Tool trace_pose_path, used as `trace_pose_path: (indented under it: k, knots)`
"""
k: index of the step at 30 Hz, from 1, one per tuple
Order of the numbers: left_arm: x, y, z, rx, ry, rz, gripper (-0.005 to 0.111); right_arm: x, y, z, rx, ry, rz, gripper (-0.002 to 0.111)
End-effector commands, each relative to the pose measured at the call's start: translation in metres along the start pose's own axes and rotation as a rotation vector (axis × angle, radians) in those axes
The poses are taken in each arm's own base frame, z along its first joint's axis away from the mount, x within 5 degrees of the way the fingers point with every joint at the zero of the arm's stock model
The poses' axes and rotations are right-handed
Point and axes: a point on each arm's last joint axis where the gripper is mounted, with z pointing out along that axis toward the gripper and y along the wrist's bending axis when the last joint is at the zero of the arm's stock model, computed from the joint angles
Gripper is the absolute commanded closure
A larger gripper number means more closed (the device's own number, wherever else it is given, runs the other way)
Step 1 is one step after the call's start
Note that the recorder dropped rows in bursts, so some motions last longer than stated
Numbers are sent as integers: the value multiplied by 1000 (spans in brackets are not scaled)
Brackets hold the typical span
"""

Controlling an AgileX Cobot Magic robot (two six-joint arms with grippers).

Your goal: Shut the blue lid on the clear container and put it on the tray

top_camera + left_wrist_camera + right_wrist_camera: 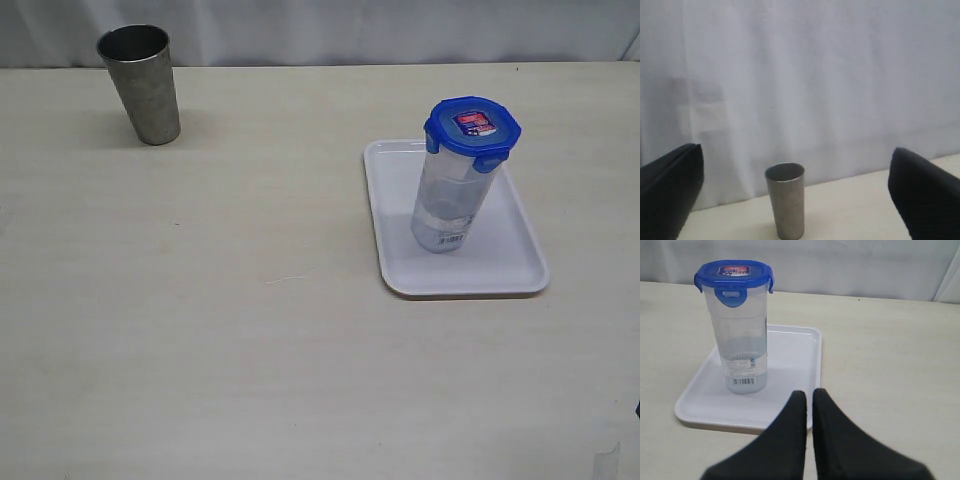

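Pale surface (250, 350), centre-right: clear container (455, 205) wearing blue lid (472, 125) stands on tray (395, 262); left pincer (796, 152) spread, right pincer (810, 400) pressed together, both empty; seemingly finished.

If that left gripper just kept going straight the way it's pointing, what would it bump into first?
Most likely the grey metal cup, which stands roughly centred ahead of the open left gripper. Height is hard to judge, so it might instead pass over the rim to the white curtain behind.
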Motion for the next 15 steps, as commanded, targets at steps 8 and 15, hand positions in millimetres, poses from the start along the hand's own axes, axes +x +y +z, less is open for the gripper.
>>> trace_pose_path:
  k: [8,15]
  knots:
    - [39,9,-9,-240,-5,-23,14,1,0,0,6,-3,-4,104]
    - [54,10,-9,-276,-36,11,14,1,0,0,6,-3,-4,104]
